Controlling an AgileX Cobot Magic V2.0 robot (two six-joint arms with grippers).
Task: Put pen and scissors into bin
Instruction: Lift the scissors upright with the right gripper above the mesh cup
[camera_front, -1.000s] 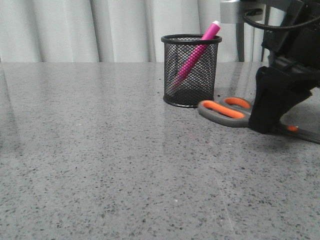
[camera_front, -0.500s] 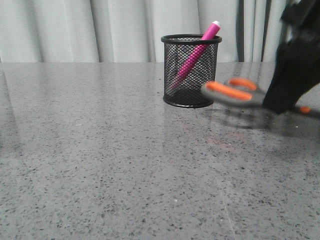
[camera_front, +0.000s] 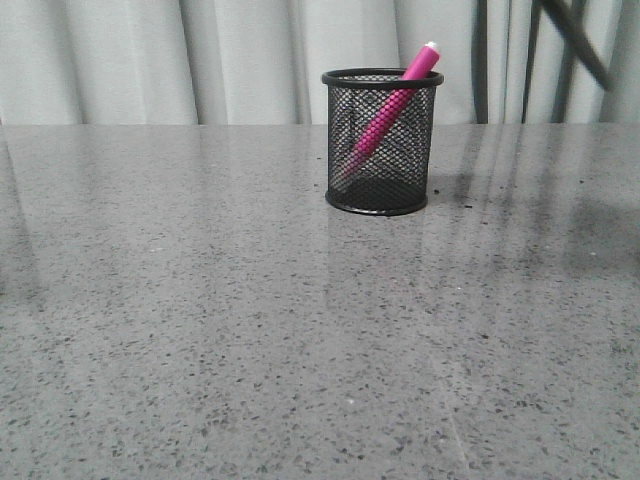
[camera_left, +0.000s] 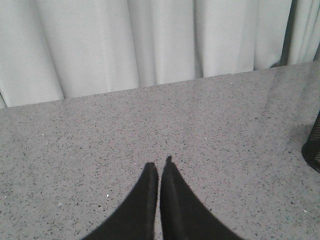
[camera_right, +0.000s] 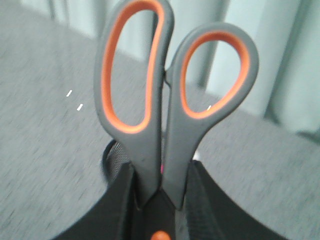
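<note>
On the far left of the scene, seen only through its own wrist camera, the left gripper (camera_left: 159, 170) hangs well above the speckled grey table (camera_front: 200, 300) with its two dark fingers (camera_left: 145, 200) pressed together, tips all but touching and nothing between them; a sliver of the bin shows at the edge of that view, well apart from the fingers. Toward the middle of the front view the bin (camera_front: 381, 140) stands upright on the table in front of the pale curtain (camera_front: 200, 60), and the pen (camera_front: 390, 105) leans inside it, lower end down in the mesh, upper end with its white tip poking out over the rim on the robot's right side. Further right, only a dark blurred streak crosses the top corner of the front view. The right wrist camera shows the right gripper (camera_right: 159, 220) closed on the scissors (camera_right: 170, 100): its black fingers (camera_right: 210, 210) clamp the grey shanks just below the orange-lined loops, beside the orange pivot dot, with the handles sticking out beyond the fingertips and the blades hidden. Behind the scissors, part of the bin's mesh rim (camera_right: 114, 155) shows, with a trace of pink beside it.
</note>
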